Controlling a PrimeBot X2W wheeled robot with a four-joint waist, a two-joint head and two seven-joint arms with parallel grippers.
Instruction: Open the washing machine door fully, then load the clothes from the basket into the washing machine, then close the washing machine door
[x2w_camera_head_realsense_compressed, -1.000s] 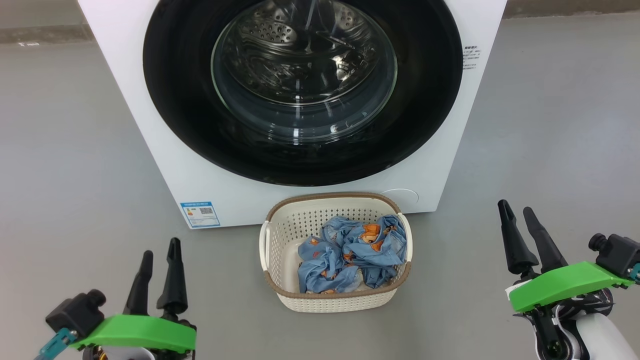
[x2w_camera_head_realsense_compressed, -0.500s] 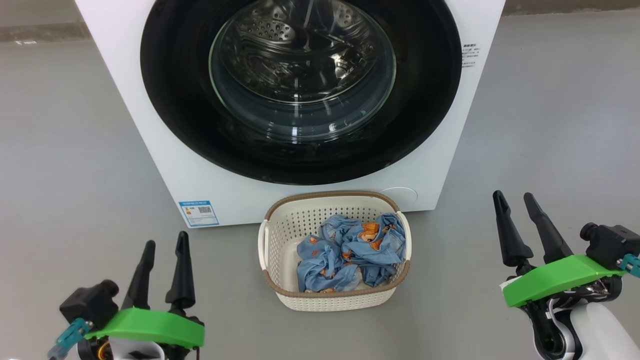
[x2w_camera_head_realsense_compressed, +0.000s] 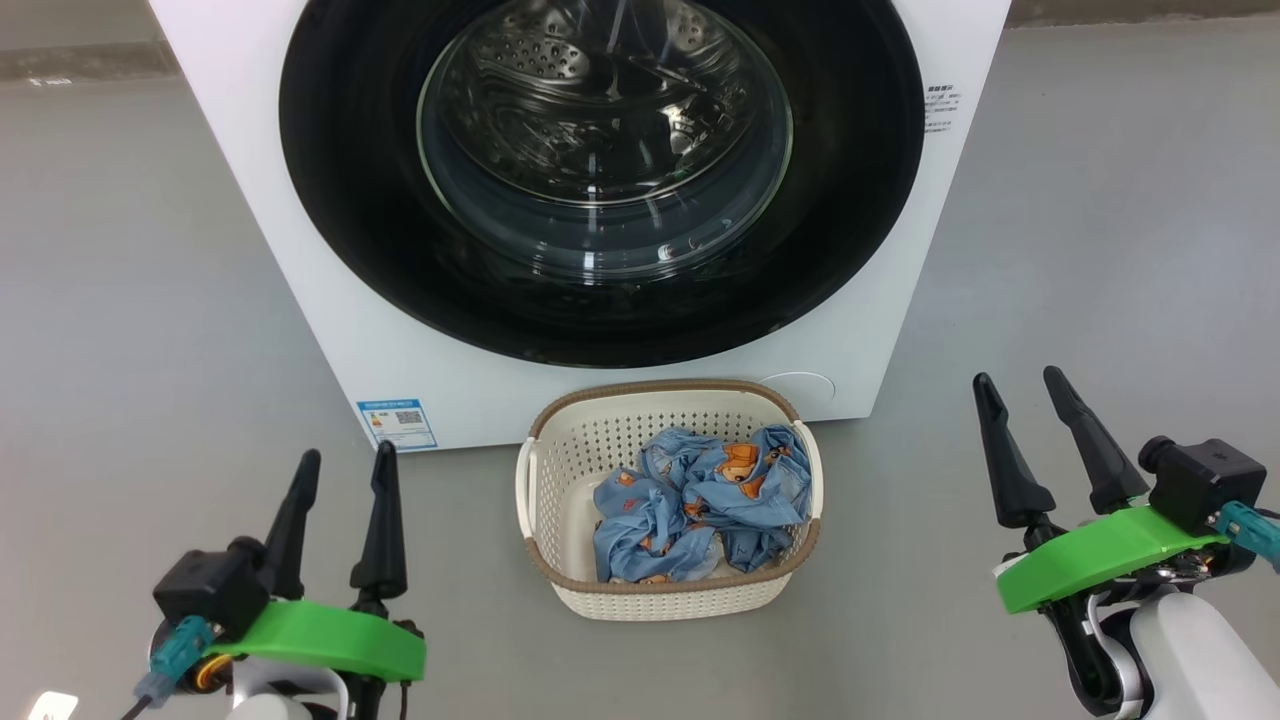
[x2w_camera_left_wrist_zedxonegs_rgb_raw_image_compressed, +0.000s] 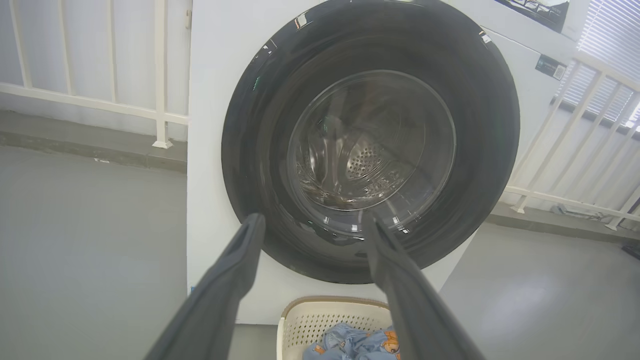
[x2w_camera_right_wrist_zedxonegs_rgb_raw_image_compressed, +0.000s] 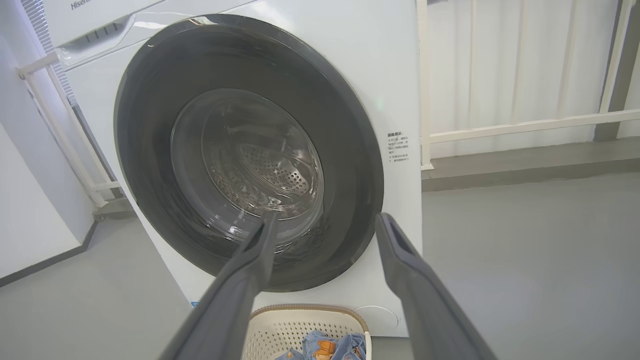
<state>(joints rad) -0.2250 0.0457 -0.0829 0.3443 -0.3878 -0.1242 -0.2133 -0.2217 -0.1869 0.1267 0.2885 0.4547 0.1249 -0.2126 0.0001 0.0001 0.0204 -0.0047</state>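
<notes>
Round glossy black glass-windowed door (x2w_camera_head_realsense_compressed: 350, 200) is sitting shut, blocking entry to the white front-loading machine (x2w_camera_head_realsense_compressed: 480, 400). Cream perforated plastic basket (x2w_camera_head_realsense_compressed: 660, 600) is standing just below, open-topped. Grey floor (x2w_camera_head_realsense_compressed: 150, 300) either side is giving free passage.

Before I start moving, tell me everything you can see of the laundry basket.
The basket is small, cream-white perforated plastic, a rounded rectangle with a brown woven-look rim and a handle on each side. It stands upright on the grey floor just in front of the washing machine; whether they touch is unclear. Crumpled light blue clothes with orange prints lie inside, mostly toward the robot's right.
</notes>
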